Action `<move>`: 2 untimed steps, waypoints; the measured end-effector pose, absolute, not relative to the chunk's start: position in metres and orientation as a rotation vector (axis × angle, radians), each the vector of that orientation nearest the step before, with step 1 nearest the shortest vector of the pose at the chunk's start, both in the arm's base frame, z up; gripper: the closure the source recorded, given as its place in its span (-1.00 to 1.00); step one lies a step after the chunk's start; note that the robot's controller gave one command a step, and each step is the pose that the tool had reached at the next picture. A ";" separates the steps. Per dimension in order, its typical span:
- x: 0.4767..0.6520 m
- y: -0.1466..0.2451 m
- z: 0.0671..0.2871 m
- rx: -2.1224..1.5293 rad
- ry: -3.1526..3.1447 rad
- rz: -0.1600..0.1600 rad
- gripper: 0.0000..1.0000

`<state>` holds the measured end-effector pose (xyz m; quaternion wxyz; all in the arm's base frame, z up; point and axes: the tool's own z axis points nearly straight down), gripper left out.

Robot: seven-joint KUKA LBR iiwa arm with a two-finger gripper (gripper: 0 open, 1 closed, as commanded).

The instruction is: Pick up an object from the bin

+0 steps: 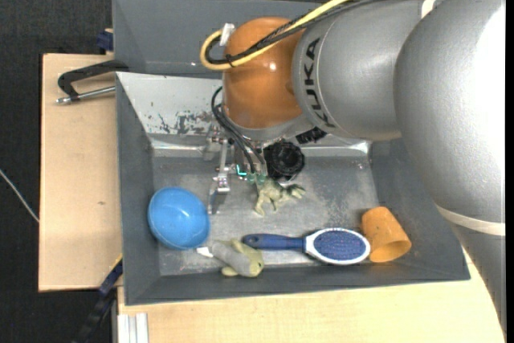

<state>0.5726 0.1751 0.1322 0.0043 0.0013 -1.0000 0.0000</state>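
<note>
My gripper [239, 182] hangs low over the middle of the bin floor, under the arm's orange cover. It is open, with nothing seen between its fingers. One metal finger [218, 185] points down just right of a blue ball [177, 218]. A small pale green toy figure [275, 195] lies on the floor right beside the other finger; whether they touch I cannot tell. A beige soft toy [239, 257] lies in front of the gripper, near the front wall.
A brush with a blue handle and a white-rimmed blue bristle head [313, 244] lies along the front wall. An orange cup [385, 234] lies on its side at the right front. The arm covers the bin's back right.
</note>
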 end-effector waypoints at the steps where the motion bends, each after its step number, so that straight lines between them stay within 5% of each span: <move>1: 0.508 0.079 0.122 0.059 -3.135 0.005 -1.00; 2: 0.494 0.063 0.072 0.935 -3.006 -0.001 -1.00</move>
